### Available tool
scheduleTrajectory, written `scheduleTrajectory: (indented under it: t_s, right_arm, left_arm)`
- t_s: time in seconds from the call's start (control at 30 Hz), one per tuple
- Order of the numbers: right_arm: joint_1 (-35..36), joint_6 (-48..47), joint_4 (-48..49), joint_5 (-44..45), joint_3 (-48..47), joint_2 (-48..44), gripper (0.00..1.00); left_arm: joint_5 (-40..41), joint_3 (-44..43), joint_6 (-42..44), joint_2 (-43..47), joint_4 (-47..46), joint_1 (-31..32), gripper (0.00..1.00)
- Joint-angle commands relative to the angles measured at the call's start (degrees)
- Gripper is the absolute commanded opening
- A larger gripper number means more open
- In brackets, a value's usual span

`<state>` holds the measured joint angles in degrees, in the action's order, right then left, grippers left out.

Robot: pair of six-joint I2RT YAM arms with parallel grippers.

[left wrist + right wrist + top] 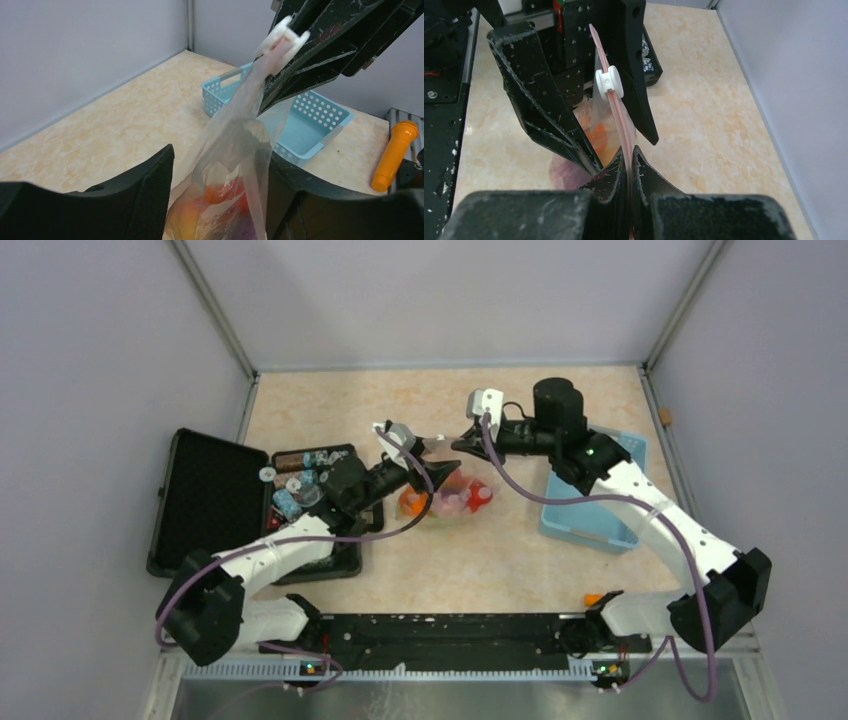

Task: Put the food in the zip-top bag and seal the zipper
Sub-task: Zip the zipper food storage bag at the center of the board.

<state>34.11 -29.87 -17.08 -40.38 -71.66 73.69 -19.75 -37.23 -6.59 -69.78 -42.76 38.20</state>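
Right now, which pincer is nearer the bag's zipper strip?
Right. The right pincer is shut on the zipper strip, touching it. The left pincer is open, one finger on each side of the strip by the white slider, clear of it.

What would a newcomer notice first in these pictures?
The right gripper pinches the pinkish zipper, holding the zip-top bag up by it over the middle of the table. The open left gripper straddles the strip near its white slider. Colourful toy food shows through the bag's bottom.
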Motion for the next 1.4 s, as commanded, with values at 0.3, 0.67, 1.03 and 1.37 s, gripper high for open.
scheduleTrajectory:
  t_s: [0.3, 0.67, 1.03, 1.37]
  right_arm:
    - [0.43, 9.19, 12.06, -5.97, 1.95, -3.02, 0.00]
    - [0.43, 10.38, 14.00, -6.17, 3.50, -3.97, 0.00]
    - [0.43, 11.83, 15.67, 11.13, 6.47, -6.20, 0.36]
    - [0.43, 10.56, 15.74, 1.04, 6.64, -7.94, 0.53]
  left_arm:
    - [-2.43, -0.65, -7.73, -7.66, -22.43, 0.11, 0.56]
    - [-3.79, -2.04, -7.21, -9.10, -21.17, 0.25, 0.00]
    - [-4.91, -7.29, -2.79, -1.76, 8.51, 0.05, 0.00]
    - [-7.27, -13.21, 2.17, -0.76, 28.12, -0.09, 0.00]
